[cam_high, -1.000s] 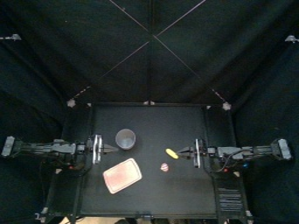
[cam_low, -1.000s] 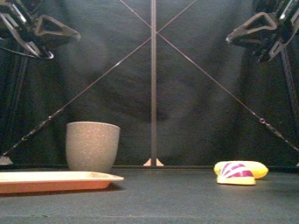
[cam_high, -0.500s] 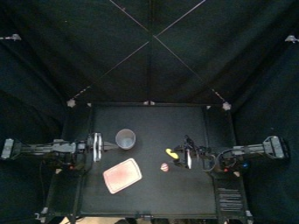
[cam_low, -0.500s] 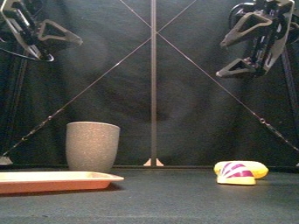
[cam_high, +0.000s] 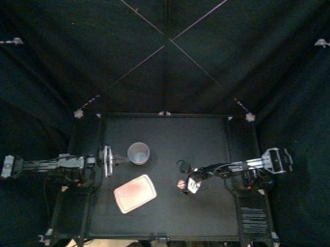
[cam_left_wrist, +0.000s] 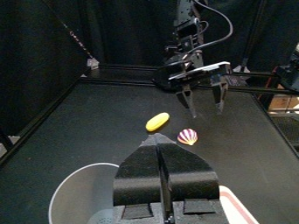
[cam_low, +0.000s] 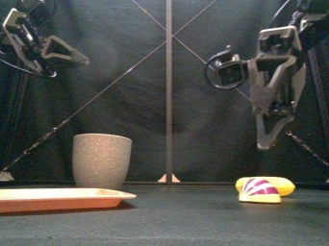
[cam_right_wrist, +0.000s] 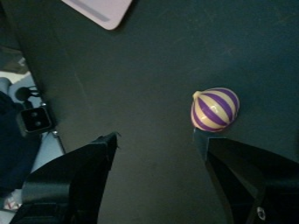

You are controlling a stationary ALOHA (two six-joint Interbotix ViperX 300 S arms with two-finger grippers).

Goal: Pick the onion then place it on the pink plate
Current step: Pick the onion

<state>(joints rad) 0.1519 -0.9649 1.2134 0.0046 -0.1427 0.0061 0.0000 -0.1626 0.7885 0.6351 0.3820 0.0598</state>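
In the top view, the right arm reaches in from the right edge of the black table (cam_high: 168, 135). Its end effector (cam_high: 194, 178) hangs right of the table's middle, near the right side of the flat pink plastic tray (cam_high: 134, 195). A tall grey speckled cup (cam_high: 138, 151) stands behind the tray. The left arm (cam_high: 58, 166) rests along the table's left edge. I cannot make out what lies under the right end effector from here.

In the front view, the small purple-and-white striped toy onion (cam_low: 259, 190) lies on the table toward its right edge, with a yellow oval toy food (cam_low: 283, 184) close behind it. The right end effector points down, well above both.

In the left wrist view, the left end effector (cam_left_wrist: 163, 150) has its jaws pressed together on nothing. Beyond it, the onion and the yellow toy lie near each other but apart.

In the right wrist view, the right jaws are spread wide and empty. The onion sits on bare table ahead of them, off toward one jaw rather than centred.

I judge this to be the approach to the pick, with nothing grasped yet. The next move calls for centring the open jaws over the onion, lowering, and closing without catching the yellow toy.

I count one onion, one yellow toy, one cup and one tray.
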